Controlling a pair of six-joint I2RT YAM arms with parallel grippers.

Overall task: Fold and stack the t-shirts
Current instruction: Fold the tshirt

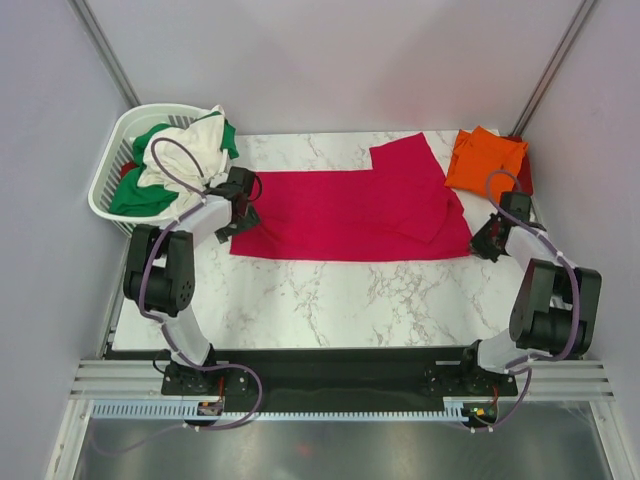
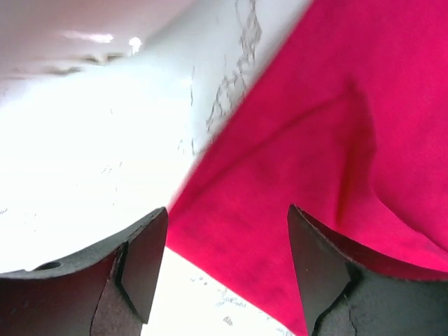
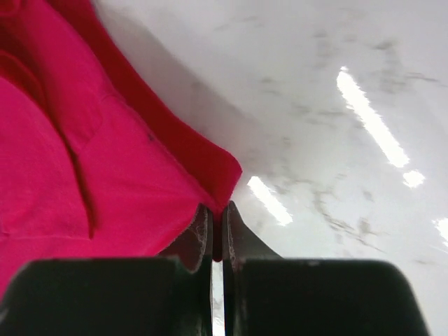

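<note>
Looks like a robotics lab test cell, not a home. Boxed in by plain pale wall panels (image 1: 330, 60), with bare metal struts (image 1: 104, 50) at the far corners. Marble-patterned table (image 1: 330, 300) butted against aluminium rails (image 1: 110, 380) at its near edge, with a left arm (image 1: 165, 275) and a right arm (image 1: 548, 300) bolted there. Household touches only as props: a white slatted basket (image 1: 112, 170) at the far left corner and a crimson-pink t-shirt (image 1: 330, 210) spread flat mid-table.
</note>
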